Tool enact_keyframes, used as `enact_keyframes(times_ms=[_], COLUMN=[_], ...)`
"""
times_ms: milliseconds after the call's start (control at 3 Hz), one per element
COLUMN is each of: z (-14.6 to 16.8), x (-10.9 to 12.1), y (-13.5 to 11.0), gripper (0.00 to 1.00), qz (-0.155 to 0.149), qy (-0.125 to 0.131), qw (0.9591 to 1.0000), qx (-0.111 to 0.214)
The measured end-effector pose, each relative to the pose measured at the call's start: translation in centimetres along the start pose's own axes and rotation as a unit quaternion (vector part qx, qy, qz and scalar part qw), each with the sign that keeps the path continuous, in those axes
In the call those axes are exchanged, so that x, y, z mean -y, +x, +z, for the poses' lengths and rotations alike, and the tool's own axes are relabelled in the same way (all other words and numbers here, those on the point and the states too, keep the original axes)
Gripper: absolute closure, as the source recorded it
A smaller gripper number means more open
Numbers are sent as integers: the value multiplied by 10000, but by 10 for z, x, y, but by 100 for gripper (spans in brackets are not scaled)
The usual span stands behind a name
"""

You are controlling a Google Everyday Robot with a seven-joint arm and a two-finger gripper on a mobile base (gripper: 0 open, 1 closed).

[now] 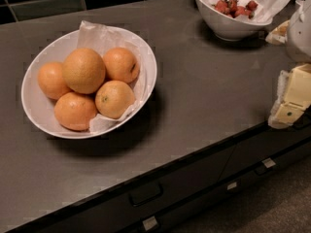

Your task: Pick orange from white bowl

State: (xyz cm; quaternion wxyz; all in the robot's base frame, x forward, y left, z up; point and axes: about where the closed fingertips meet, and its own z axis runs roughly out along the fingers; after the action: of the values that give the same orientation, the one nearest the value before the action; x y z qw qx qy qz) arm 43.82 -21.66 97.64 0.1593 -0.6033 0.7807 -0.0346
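**Orange (83, 70) in white bowl (33, 103), gripper (291, 98) well apart from it**

Camera view: I find the gripper at the far right border of the picture, a cream and pale yellow shape over the front edge of the dark counter (204, 81). It is cut off by the frame, and I cannot tell whether the jaws stand apart or together. I see nothing held in it.

From the gripper, the orange lies well off to the left in the picture and a little higher up, with a wide stretch of bare counter between them. It is the largest fruit, paler than the rest, and it sits on top of the pile in the white bowl. Four smaller oranges (75, 110) crowd around it and touch it: one on its far side from the gripper, two on the side toward the gripper, and one below it in the picture. The one at upper right of the pile has a dark mark on its skin. Crinkled white paper (97, 35) lines the bowl and sticks up past the rim at the back.

Nearer the gripper, up and slightly left of it in the picture, stands a smaller white bowl (228, 28) holding strawberries (235, 6) on paper. Below the gripper and the counter edge runs a dark drawer front with a handle (146, 194).
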Motion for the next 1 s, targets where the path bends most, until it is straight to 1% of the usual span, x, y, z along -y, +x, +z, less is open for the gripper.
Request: enact_keyframes(times_ms=[333, 667, 1000], z=[0, 3, 3], x=[0, 2, 2], y=[0, -23, -70], gripper=[0, 0, 0], qz=[-1, -256, -824], qy=[0, 8, -22], qw=[10000, 9996, 9962], qx=[0, 83, 293])
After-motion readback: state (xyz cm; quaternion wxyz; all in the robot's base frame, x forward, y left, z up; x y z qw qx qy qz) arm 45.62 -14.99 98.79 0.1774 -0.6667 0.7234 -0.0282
